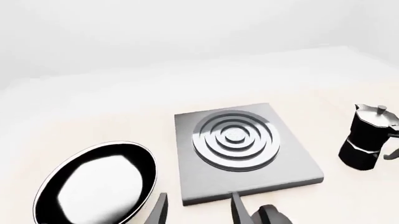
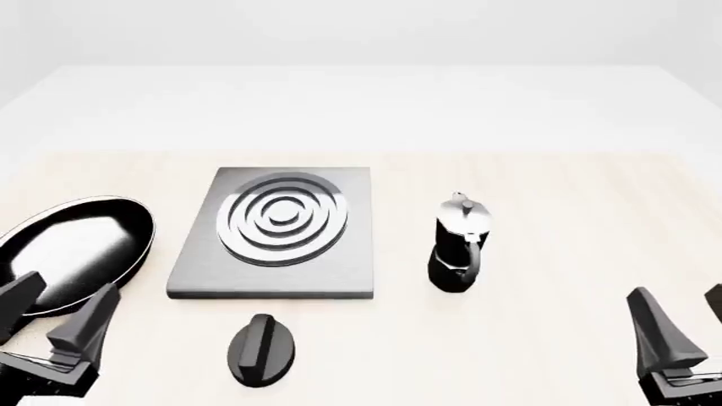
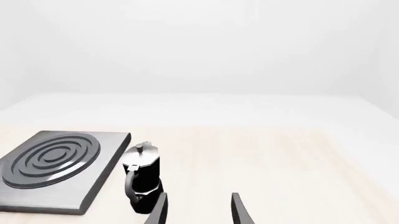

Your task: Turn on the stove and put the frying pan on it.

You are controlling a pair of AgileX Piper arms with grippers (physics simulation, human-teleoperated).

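We see a pale, light wood-toned worktop under a plain white background. Near its middle lies the flat square grey metal stove with a round burner of concentric silver rings on its upper face, and nothing rests on the burner. The stove's separate black oval knob lies on the worktop just in front of the slab, apart from it. To the left of the stove, close beside it but not touching, sits the round shallow black frying pan with a glossy reflective inside and a thin pale rim; its handle we cannot make out, since the left gripper covers the pan's near edge in the front view. To the right of the stove stands a small black-and-silver moka pot, upright, with its handle facing us. Our left gripper hovers at the front left, its jaws spread apart and holding nothing, over the near edge of the pan. Our right gripper hangs at the front right, well apart from the moka pot, its jaws likewise parted and empty. In the left wrist view the pan, stove and moka pot appear in a row beyond the dark fingers.
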